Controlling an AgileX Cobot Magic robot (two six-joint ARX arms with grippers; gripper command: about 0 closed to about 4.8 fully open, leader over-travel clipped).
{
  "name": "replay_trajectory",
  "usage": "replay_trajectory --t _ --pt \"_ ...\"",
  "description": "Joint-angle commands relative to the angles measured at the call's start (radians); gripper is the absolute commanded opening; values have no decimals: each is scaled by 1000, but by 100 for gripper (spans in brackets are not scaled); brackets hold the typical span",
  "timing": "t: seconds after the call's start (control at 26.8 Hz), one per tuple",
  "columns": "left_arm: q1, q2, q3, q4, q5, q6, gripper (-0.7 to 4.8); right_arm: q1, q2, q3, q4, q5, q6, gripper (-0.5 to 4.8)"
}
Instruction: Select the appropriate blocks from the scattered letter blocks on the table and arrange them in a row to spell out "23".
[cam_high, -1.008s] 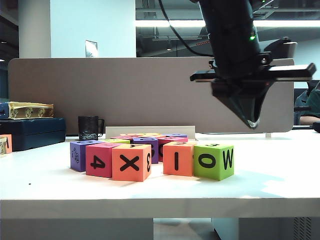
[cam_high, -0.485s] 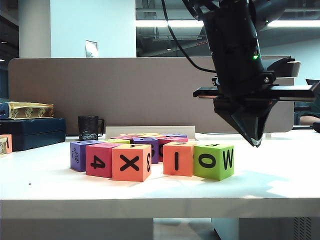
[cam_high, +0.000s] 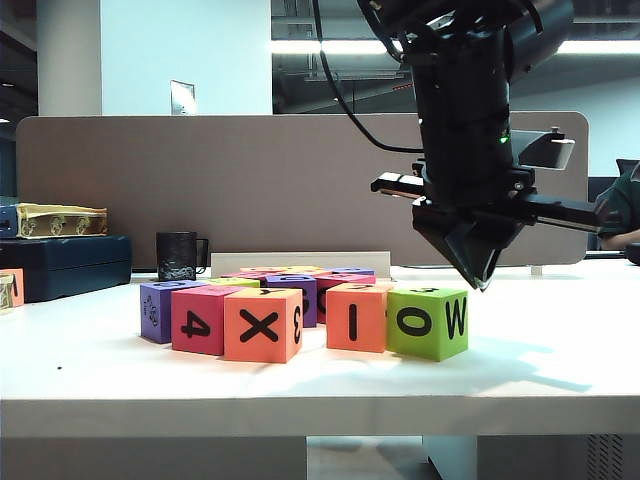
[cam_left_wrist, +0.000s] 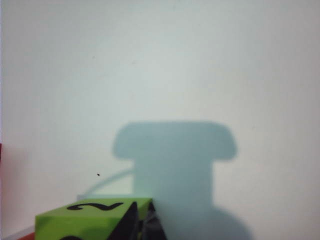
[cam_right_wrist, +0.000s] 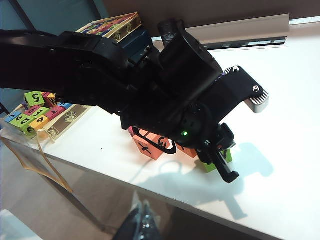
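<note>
A wide brown partition panel (cam_high: 250, 190) stands upright across the back of the scene. In front of it, on the left, sits a black mug (cam_high: 178, 256) with its handle turned to the right. Further left lies a dark blue case (cam_high: 65, 265), and a flat box with a yellow patterned edge (cam_high: 58, 221) rests on top of it. A long white strip (cam_high: 300, 263) lies along the foot of the panel.

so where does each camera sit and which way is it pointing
Exterior: low at the table's front edge, facing the partition; shows the left pincer shut above the green block.
Left wrist: looks down at table and that block; pincer tips at the frame edge.
Right wrist: high, off to the side, facing the left arm; right pincer shut.
All share the green block.
</note>
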Motion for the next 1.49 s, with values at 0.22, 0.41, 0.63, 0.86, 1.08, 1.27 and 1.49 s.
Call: replay_trajectory --t 0.22,0.41,0.63,0.86,1.08,1.27,1.49 --pt "2 -2 5 23 28 -31 13 -1 -11 2 -21 -1 -3 -1" --pt "-12 -17 5 61 74 -6 12 -1 -11 2 -20 0 -3 -1" --pt "-11 -14 3 -32 98 -14 -6 -1 -11 2 -20 1 -3 -1" --pt "-3 -13 3 -46 54 -16 -6 -1 -11 2 -20 2 -3 -1" --pt "19 -2 3 -47 55 -22 -6 -1 -11 2 -20 2 -3 -1" --pt "37 2 3 -50 47 -47 -6 -1 -11 2 -20 2 -3 -1" --pt "58 2 3 -48 17 -47 -6 -1 -11 2 -20 2 -3 -1"
